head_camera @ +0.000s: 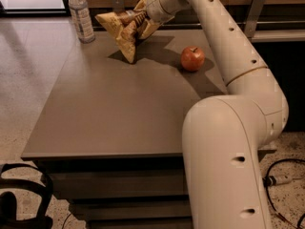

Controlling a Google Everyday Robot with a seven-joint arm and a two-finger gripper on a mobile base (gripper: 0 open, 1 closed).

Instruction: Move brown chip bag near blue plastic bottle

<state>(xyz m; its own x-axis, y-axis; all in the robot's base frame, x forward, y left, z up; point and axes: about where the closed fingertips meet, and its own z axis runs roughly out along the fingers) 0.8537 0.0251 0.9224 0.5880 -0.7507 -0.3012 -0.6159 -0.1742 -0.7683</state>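
The brown chip bag (125,31), crinkly yellow-tan with a dark brown panel, hangs tilted at the far side of the table, its lower corner at or just above the tabletop. My gripper (143,22) is shut on the bag's right side, at the end of my white arm that reaches in from the right. The blue plastic bottle (80,14), clear with a pale label, stands upright at the table's far left corner, a short gap left of the bag.
A red apple (192,58) sits on the grey table (119,109) to the right of the bag, under my arm. A rail and a wooden wall run behind the table. A black chair part shows at the bottom left.
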